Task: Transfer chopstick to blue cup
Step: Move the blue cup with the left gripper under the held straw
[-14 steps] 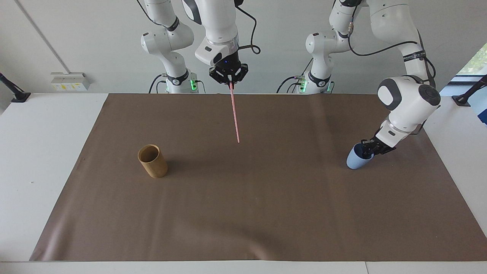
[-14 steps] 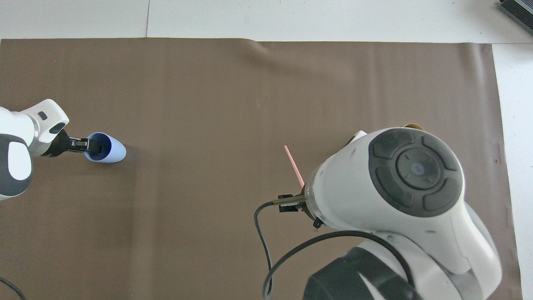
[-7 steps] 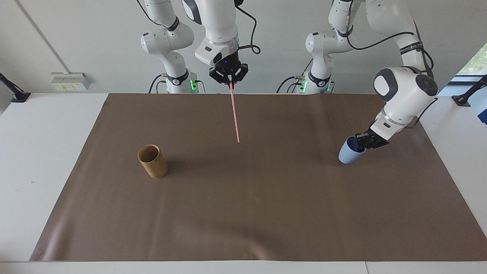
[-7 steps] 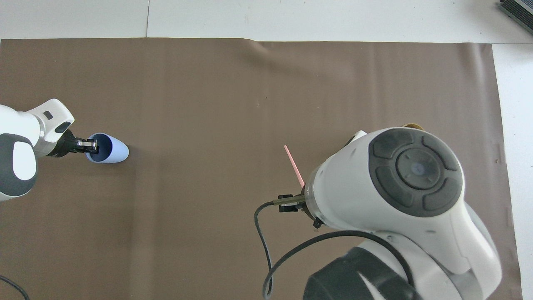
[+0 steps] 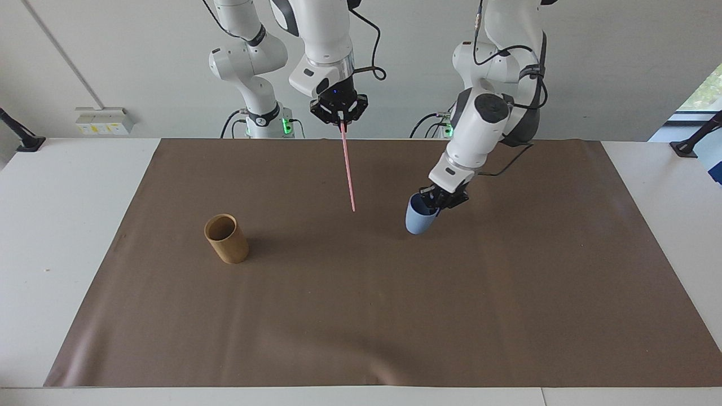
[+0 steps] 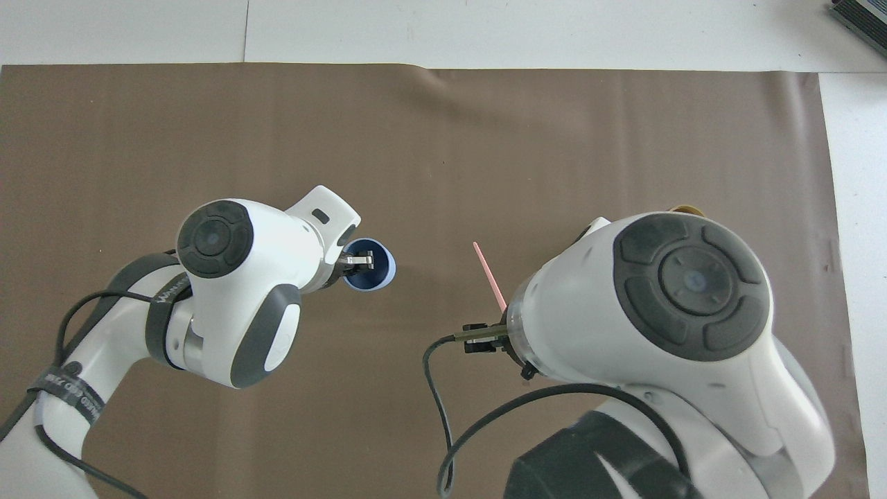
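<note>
The pink chopstick (image 5: 348, 169) hangs nearly upright from my right gripper (image 5: 340, 120), which is shut on its top end high over the mat's middle. In the overhead view only the chopstick's lower end (image 6: 488, 275) pokes out past the right arm. My left gripper (image 5: 439, 198) is shut on the rim of the light blue cup (image 5: 419, 217), one finger inside it. The blue cup (image 6: 375, 272) tilts slightly, just above or at the brown mat (image 5: 507, 293), beside the chopstick's tip toward the left arm's end.
A tan-brown cylindrical cup (image 5: 226, 238) stands upright on the mat toward the right arm's end; in the overhead view only its rim (image 6: 686, 208) peeks out past the right arm. White table (image 5: 62, 203) surrounds the mat.
My left arm has carried the blue cup from the left arm's end of the mat toward the middle, close to the chopstick. The right arm and chopstick have not moved.
</note>
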You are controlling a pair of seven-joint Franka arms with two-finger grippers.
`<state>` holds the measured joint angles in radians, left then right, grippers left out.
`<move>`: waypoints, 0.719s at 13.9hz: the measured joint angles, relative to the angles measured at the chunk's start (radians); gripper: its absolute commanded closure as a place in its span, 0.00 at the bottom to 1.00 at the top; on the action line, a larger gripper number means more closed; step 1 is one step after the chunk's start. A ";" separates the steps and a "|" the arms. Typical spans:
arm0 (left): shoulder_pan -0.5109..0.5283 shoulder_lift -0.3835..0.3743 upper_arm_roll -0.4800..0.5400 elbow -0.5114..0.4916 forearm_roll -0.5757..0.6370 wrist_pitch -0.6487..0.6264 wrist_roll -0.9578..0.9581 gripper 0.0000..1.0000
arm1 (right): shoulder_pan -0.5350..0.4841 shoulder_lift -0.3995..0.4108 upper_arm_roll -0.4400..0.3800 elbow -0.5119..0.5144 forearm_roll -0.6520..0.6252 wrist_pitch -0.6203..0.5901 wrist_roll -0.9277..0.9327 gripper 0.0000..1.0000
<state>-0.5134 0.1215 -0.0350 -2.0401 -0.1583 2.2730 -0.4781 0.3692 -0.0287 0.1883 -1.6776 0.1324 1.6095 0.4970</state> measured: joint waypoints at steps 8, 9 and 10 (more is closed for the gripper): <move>-0.153 0.082 0.002 0.059 0.000 0.044 -0.129 0.64 | -0.015 -0.006 -0.009 0.001 0.000 -0.043 -0.037 1.00; -0.153 0.084 0.003 0.059 0.000 0.044 -0.128 0.50 | -0.021 -0.008 -0.011 0.001 0.000 -0.046 -0.050 1.00; -0.153 0.086 0.005 0.059 0.000 0.044 -0.128 0.42 | -0.026 -0.010 -0.014 0.001 0.000 -0.048 -0.059 1.00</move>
<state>-0.6661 0.2077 -0.0305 -1.9809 -0.1583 2.3174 -0.6061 0.3437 -0.0386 0.1745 -1.6768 0.1324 1.5611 0.4382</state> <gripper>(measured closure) 0.771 0.943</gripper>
